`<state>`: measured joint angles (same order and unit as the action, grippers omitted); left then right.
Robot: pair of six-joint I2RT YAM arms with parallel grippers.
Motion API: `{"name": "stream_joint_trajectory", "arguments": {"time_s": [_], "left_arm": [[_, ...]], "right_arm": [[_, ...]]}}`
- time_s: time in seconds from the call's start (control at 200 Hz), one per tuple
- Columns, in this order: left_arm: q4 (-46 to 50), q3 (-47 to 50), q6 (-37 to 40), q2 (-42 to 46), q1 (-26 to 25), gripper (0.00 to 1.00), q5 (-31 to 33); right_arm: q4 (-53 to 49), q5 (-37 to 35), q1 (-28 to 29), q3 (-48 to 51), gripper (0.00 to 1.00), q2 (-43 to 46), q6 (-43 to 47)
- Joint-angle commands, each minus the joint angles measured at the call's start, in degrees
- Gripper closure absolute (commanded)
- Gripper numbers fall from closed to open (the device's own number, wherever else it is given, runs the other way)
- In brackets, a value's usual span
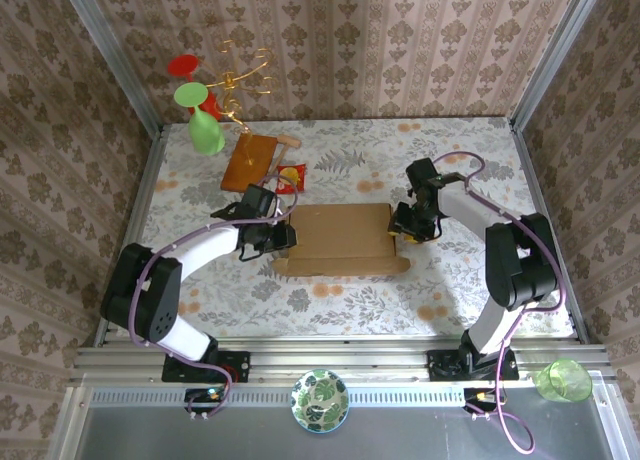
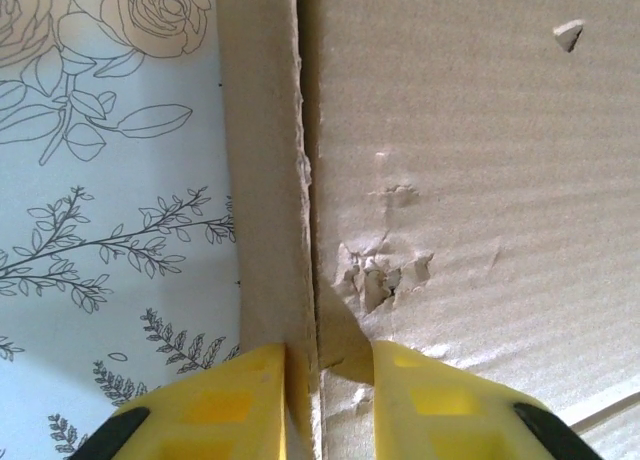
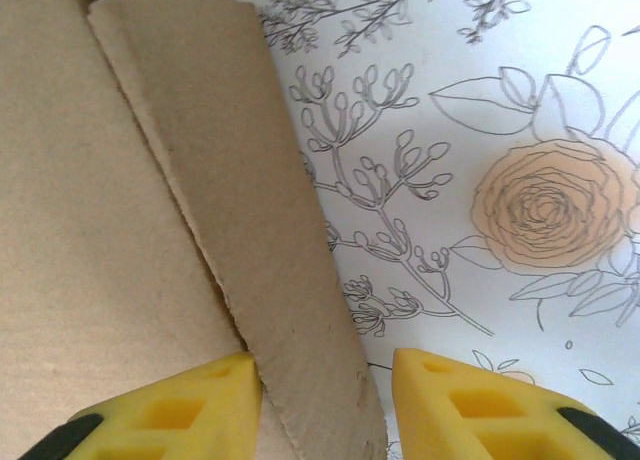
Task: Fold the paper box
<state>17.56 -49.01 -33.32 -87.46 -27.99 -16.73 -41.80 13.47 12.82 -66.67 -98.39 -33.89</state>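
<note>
Patterned wallpaper lines the walls on three sides, and the bench (image 1: 455, 280) carries a floral cloth. The paper box (image 1: 345, 238) lies at the middle of the bench, partly folded, its long side running left to right between the two arms.

Left claw (image 1: 284, 240): at the left end of the box. In the left wrist view its yellow fingers (image 2: 235, 408) stand one on each side of an upright cardboard flap and are closing on it, but it is not yet pinching the box. The cardboard just above the fingers is crumpled and torn.

Right claw (image 1: 403, 228): at the right end of the box. In the right wrist view its jaws straddle a side flap. One finger touches the cardboard, while the other finger (image 3: 470, 405) stands slightly clear, with cloth showing in the gap. The jaws are parted and hold nothing.

A wooden board (image 1: 248, 162) lies behind the box, well apart from it, with a small red packet (image 1: 291, 178) just beside it.
</note>
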Motion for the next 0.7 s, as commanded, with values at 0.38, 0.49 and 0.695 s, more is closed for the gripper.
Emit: {"name": "stream_joint_trajectory", "arguments": {"time_s": [0.38,0.49,0.695], "left_arm": [[1.39,0.28,-6.63,-1.21,0.39,1.0,-3.28],[2.5,-0.67,-6.72,-1.53,0.39,1.0,-4.25],[3.45,-1.65,-5.8,-2.03,1.11,1.0,-5.42]], "right_arm": [[13.23,12.92,-6.71,17.71,0.31,17.46,-7.16],[19.87,20.18,-7.42,19.46,0.28,15.24,-8.56],[16.52,19.72,-9.55,14.99,0.26,10.49,-2.99]]}}
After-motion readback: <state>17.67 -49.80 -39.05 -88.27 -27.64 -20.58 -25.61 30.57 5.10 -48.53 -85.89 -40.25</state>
